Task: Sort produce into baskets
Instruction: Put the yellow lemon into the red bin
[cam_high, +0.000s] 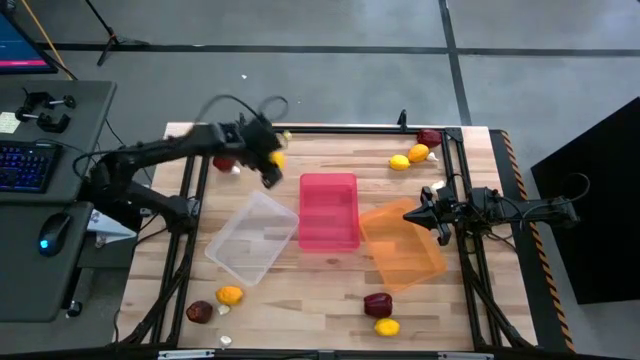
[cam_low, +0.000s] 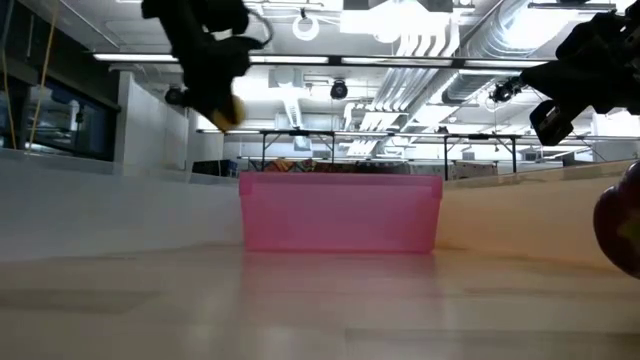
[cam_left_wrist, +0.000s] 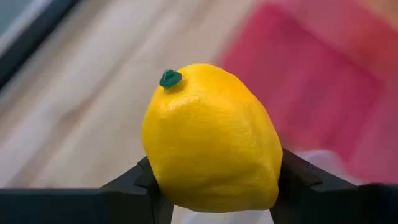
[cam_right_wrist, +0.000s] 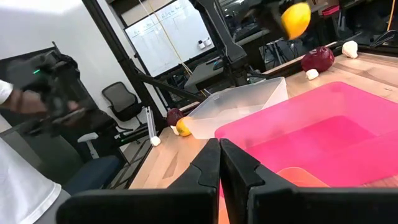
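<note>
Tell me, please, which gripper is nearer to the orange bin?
Right. The right gripper hovers shut at the orange bin's far edge; the left gripper is beyond the pink bin, holding a lemon above the table.

Bright ceiling lights (cam_low: 300, 30) glare across the low view's top. The left arm (cam_high: 215, 140) smears with motion blur; the wrist view's background is unfocused.

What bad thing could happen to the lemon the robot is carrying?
The left gripper holds the lemon up in the air by its sides, so it might slip out, drop onto the table and roll away. Let go too early, it could also miss the pink basket.
</note>
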